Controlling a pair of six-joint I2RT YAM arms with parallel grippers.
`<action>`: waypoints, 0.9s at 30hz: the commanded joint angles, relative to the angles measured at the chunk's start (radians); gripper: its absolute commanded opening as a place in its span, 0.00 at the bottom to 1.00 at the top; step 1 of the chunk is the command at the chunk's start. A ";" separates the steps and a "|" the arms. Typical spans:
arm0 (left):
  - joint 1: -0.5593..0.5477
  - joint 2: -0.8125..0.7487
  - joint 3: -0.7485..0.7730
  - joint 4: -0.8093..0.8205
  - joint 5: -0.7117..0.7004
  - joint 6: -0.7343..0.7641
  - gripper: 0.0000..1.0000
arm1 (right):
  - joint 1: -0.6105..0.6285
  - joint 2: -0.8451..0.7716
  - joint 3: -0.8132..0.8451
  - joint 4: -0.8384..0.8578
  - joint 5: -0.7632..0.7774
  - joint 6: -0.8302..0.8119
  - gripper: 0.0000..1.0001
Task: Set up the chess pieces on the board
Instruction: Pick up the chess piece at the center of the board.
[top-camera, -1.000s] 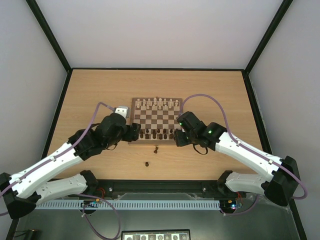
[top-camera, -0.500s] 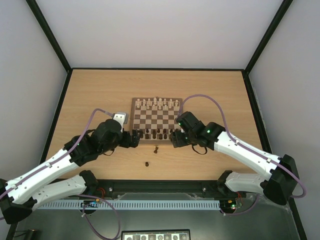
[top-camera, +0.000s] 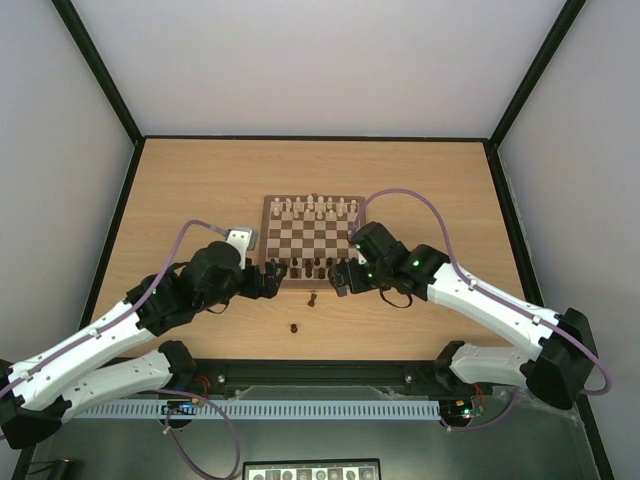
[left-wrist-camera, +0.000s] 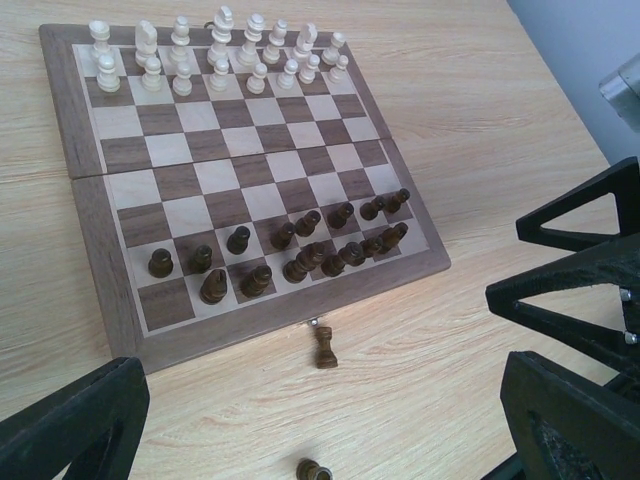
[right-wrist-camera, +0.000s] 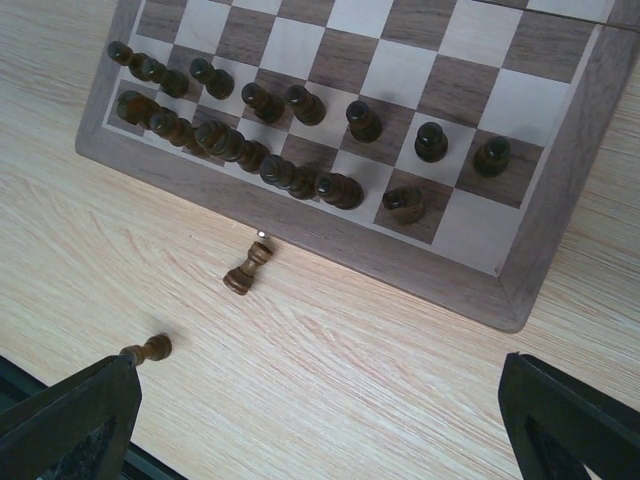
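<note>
Board (left-wrist-camera: 230, 165) laid on a wooden table (top-camera: 180, 190), dark pieces (left-wrist-camera: 308, 222) gathered on its two near rows, two strays seen off it, one (left-wrist-camera: 324, 348) beside the near border, one (left-wrist-camera: 313, 469) farther out, left gripper (top-camera: 270, 277) and right gripper (top-camera: 340, 278) both spread wide, nothing pinched.

Two chess pieces (top-camera: 313, 299) before the board (top-camera: 315, 238)
</note>
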 joint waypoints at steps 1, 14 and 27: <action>-0.005 -0.012 -0.014 0.020 0.008 -0.005 0.99 | 0.008 0.020 -0.011 0.014 -0.027 -0.002 0.99; -0.007 -0.011 -0.043 0.043 0.007 -0.025 0.99 | 0.031 0.038 -0.043 0.066 -0.055 -0.001 0.98; -0.010 -0.017 -0.137 0.100 0.015 -0.074 0.99 | 0.145 0.116 -0.048 0.080 0.073 0.048 0.77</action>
